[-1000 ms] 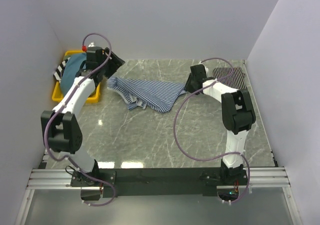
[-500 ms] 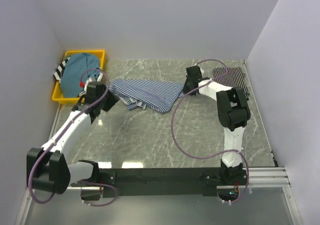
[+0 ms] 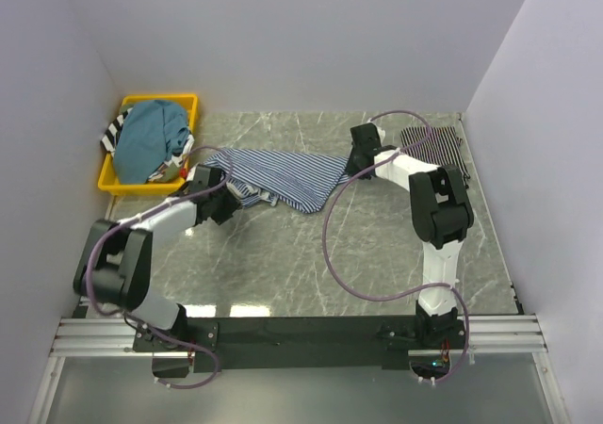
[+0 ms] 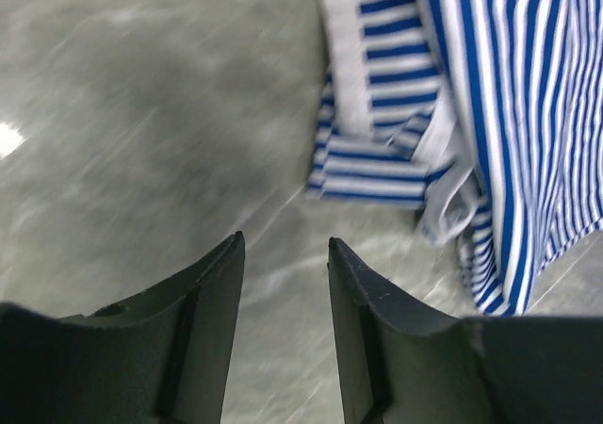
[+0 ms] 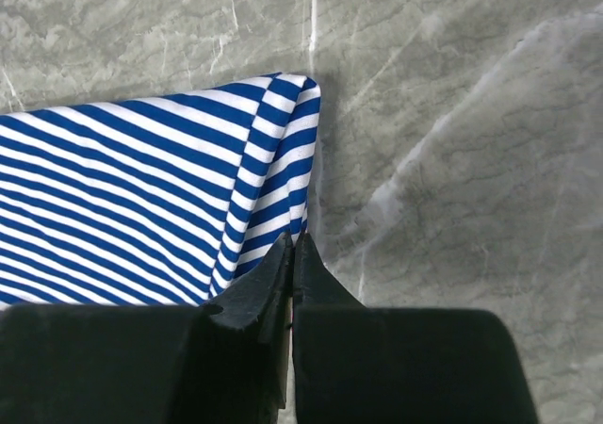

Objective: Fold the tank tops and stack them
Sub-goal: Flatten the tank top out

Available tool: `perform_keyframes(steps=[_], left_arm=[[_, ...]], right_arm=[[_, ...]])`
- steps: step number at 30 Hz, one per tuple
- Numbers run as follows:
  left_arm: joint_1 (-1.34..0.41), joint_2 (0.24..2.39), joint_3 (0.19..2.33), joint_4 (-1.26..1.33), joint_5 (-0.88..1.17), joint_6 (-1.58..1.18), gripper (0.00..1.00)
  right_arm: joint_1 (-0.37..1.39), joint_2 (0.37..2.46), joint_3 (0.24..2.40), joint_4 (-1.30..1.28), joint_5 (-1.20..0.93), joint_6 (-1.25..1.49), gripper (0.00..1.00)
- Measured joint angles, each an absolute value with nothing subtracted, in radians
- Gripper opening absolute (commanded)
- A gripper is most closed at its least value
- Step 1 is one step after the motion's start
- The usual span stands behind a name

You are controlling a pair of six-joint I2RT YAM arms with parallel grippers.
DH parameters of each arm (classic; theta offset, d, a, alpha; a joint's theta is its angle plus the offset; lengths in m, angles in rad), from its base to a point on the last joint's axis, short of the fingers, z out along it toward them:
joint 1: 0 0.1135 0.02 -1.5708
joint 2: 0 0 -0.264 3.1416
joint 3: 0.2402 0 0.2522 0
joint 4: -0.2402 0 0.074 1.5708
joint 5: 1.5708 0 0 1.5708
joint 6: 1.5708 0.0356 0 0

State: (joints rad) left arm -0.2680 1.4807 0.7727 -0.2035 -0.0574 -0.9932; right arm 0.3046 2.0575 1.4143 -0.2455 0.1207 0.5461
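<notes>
Slippage is the main risk. On the grey marbled tabletop (image 3: 283,264), the blue-and-white striped fabric tank top (image 3: 283,171) lies rumpled near the far edge. The right end effector (image 5: 292,245) is pinched together on just its right corner hem. The left end effector (image 4: 283,243), jaws apart, hovers over bare stone beside the bunched left hem and could miss.

open tabletop (image 3: 377,254) nearside, striped tank top (image 3: 283,174) across the back, yellow bin (image 3: 122,187) far left
</notes>
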Motion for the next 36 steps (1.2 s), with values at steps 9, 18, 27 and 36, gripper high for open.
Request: perform_keyframes(steps=[9, 18, 27, 36], left_arm=[[-0.268, 1.671, 0.876, -0.122, -0.028, -1.016, 0.42], [-0.268, 1.722, 0.915, -0.113, -0.023, -1.021, 0.03], [-0.270, 1.633, 0.950, -0.216, -0.038, -0.992, 0.01], [-0.243, 1.251, 1.213, -0.420, -0.081, -0.884, 0.01]], right_arm=[[0.305, 2.036, 1.400, -0.254, 0.124, 0.541, 0.00], [0.305, 2.024, 1.400, -0.263, 0.122, 0.537, 0.00], [0.305, 1.961, 1.395, -0.311, 0.141, 0.511, 0.00], [0.304, 1.604, 1.338, -0.407, 0.145, 0.448, 0.00]])
